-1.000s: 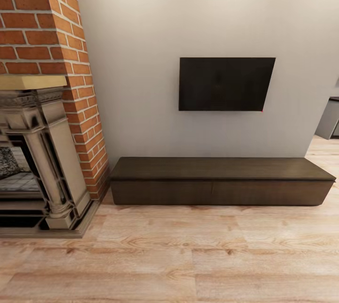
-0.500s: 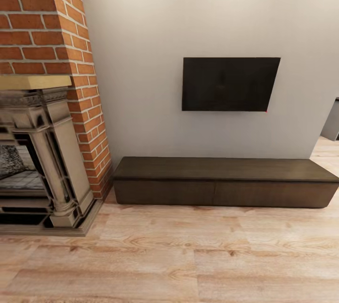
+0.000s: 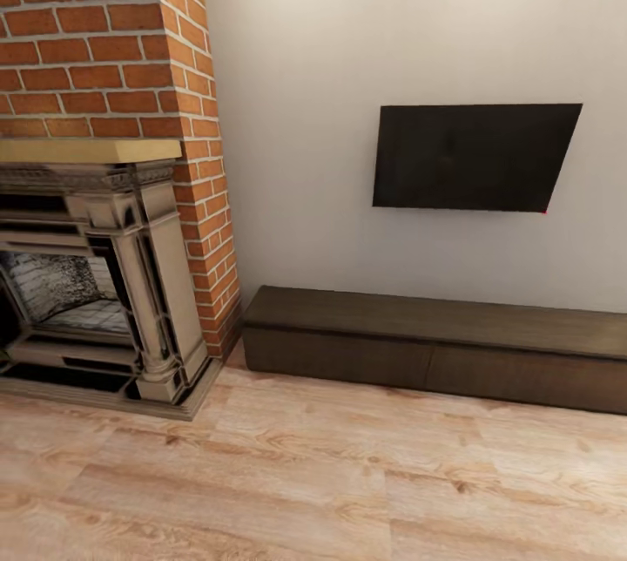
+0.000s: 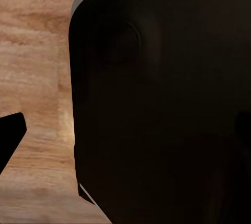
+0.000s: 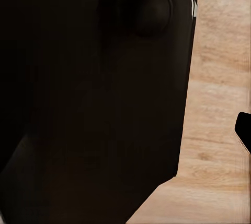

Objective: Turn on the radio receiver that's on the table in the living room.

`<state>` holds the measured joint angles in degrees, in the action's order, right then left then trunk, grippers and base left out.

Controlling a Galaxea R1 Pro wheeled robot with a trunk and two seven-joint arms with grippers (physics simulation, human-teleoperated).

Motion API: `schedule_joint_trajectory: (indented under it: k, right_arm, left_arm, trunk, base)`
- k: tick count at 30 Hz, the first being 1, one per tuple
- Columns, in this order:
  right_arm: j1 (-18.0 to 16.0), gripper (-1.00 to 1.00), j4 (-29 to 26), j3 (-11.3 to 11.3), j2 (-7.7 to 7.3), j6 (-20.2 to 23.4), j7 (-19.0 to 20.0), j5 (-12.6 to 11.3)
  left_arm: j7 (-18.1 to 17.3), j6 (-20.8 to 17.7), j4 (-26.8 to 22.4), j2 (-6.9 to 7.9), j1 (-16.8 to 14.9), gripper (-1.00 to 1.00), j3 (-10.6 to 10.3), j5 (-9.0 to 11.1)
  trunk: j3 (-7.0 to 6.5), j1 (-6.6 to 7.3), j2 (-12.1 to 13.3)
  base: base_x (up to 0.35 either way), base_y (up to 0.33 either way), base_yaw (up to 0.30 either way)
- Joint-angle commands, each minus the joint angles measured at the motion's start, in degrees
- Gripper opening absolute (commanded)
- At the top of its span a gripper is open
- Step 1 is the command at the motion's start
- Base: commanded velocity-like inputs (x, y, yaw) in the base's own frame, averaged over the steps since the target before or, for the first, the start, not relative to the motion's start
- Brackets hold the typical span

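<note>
We faced a brick fireplace, a wall screen and a low brown cabinet, with radio and bench nowhere before us, so everything remained undone; we could not tell either hand's state.

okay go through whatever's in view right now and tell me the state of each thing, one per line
TV: wall-mounted, screen dark.
Cabinet: fronts shut, top bare.
Fireplace: unlit, no flames.
Floor: light wood planks, seen in all views.
</note>
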<state>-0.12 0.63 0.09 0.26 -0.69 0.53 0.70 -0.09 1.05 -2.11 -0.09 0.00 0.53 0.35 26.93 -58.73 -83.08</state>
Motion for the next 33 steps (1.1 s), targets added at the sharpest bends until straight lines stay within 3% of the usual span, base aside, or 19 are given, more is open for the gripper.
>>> schedule_joint_trajectory:
  k: [1, 33]
  right_arm:
    - [0.0, 1.0, 0.0, 0.0, 0.0, 0.0, 0.0, 0.0]
    - [0.0, 1.0, 0.0, -0.2, 0.0, -0.1, -0.3, 0.0]
  left_arm:
    - [0.0, 0.0, 0.0, 0.0, 0.0, 1.0, 0.0, 0.0]
    - [0.1, 0.0, 0.0, 0.0, 0.0, 1.0, -0.1, 0.0]
  trunk:
    - [0.0, 0.0, 0.0]
    - [0.0, 0.0, 0.0]
  base:
    - [0.0, 0.0, 0.27]
    - [0.0, 0.0, 0.271]
